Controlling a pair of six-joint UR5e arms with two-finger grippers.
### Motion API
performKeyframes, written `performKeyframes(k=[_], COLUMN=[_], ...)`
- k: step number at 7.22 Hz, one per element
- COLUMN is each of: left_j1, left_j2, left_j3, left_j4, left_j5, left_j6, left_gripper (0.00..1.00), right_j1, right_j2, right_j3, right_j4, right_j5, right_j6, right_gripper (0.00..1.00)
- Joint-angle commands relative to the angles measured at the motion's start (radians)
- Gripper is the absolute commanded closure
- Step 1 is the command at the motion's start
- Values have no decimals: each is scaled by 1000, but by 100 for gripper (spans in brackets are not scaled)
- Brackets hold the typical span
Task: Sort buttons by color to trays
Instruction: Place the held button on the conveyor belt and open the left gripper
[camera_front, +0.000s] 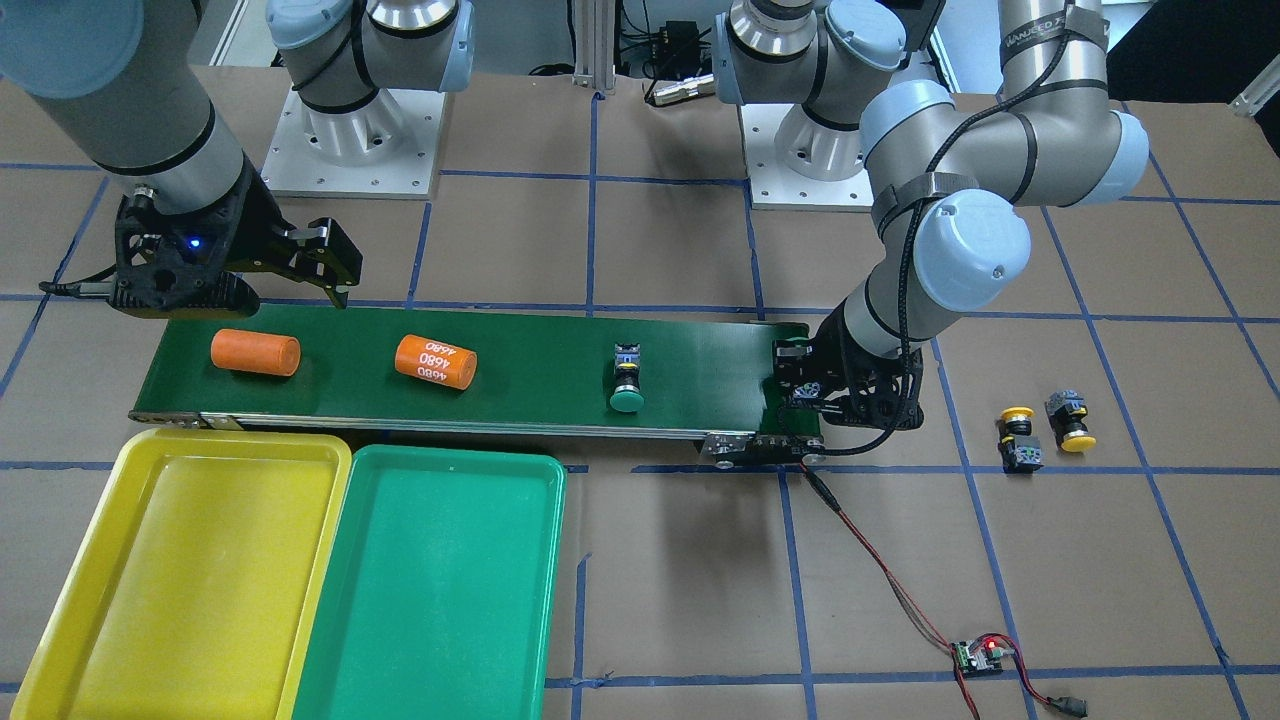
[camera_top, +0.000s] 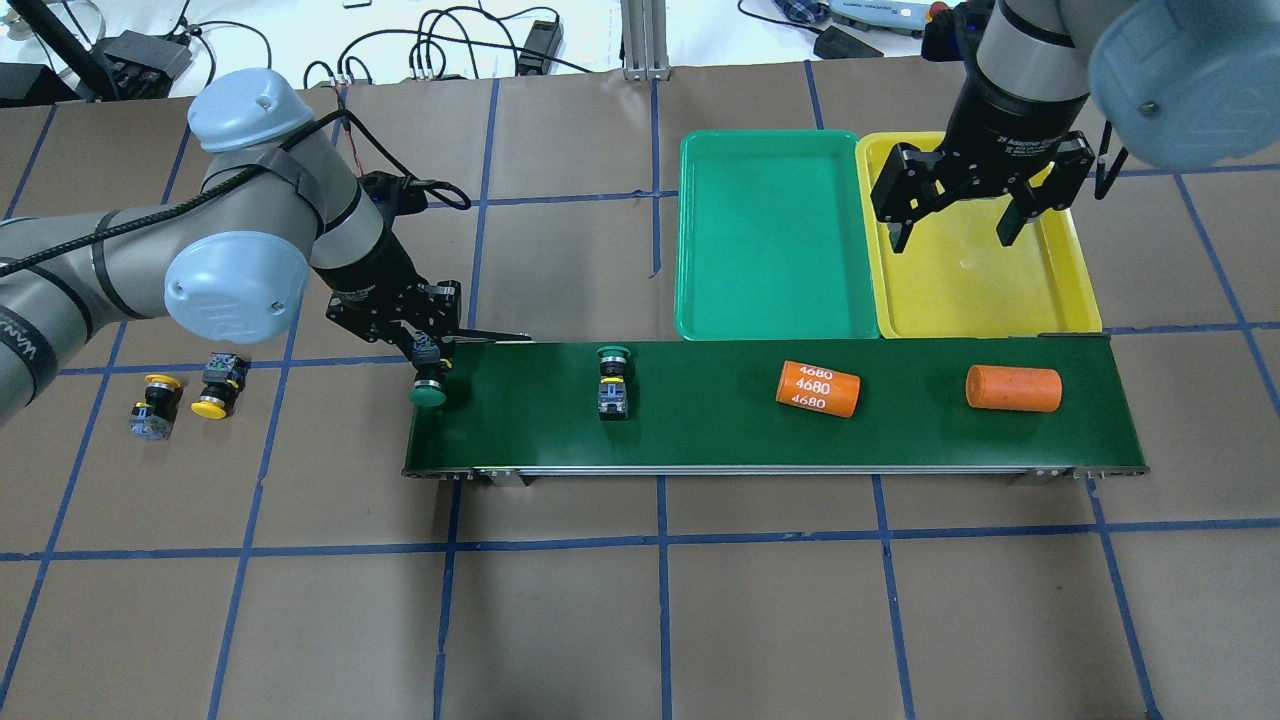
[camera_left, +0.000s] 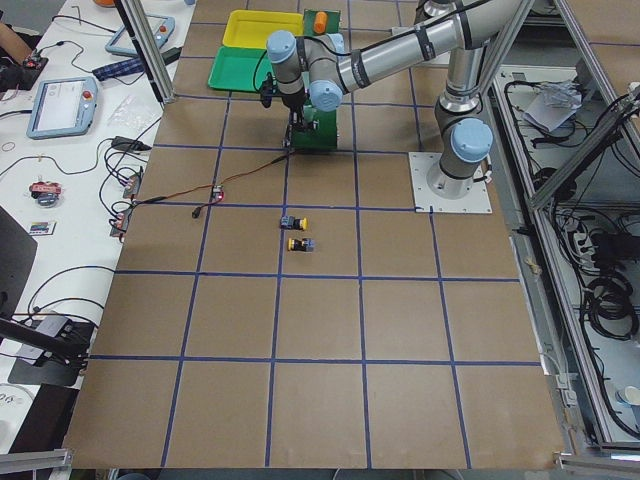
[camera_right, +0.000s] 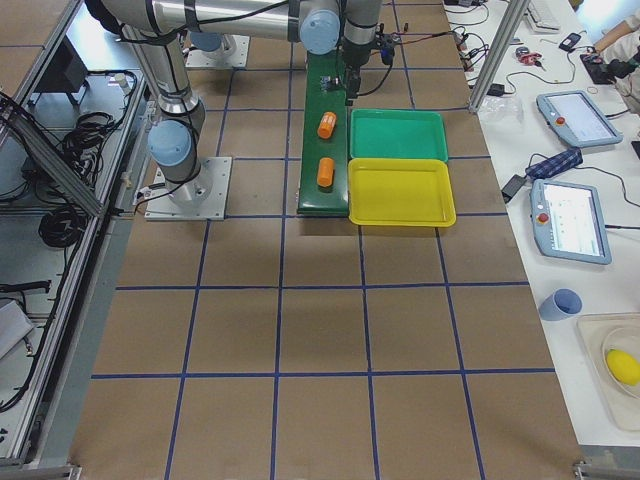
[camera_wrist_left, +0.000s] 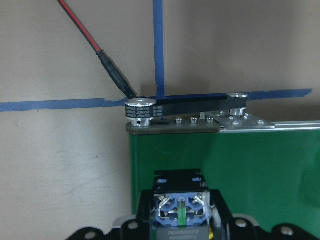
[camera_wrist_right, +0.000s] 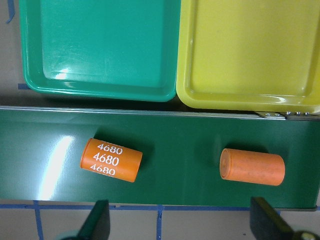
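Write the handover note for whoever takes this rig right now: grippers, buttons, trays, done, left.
Left gripper: jaws shut on a green button at the belt's left end.
Right gripper: open, empty, raised near the belt's right end.
Second green button: lying mid-belt.
Two yellow buttons: on the table beyond the belt's left end.
Two orange cylinders on the belt: not buttons.
Done: nothing; green tray and yellow tray hold no buttons.
Left: all four buttons.
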Motion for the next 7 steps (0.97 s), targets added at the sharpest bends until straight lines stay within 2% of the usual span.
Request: performKeyframes(k=[1,2,3,5,7], left_j1=[-5,-7,-7,-10,-2], left_j2=[-24,-32,-37,-32,12], left_j3=[-3,-3,-3,-17,6], left_j4=[1,1,1,4,1], left_j5=[-1,0,0,-1,0], left_j6=[3,3,2,-8,-15], left_gripper=[100,100,70,0,0], right_j1=[2,4,4,6,-4], right_j2=[-7,-9,-23,-55,-47], right_j3=[3,1,-5,0,-7], right_j4=[13,5,11,2,10], right_j5=[-8,-8,-7,-11,-3], right_j6=[-1,-2,10,15,12], right_gripper=[0,0,0,0,0])
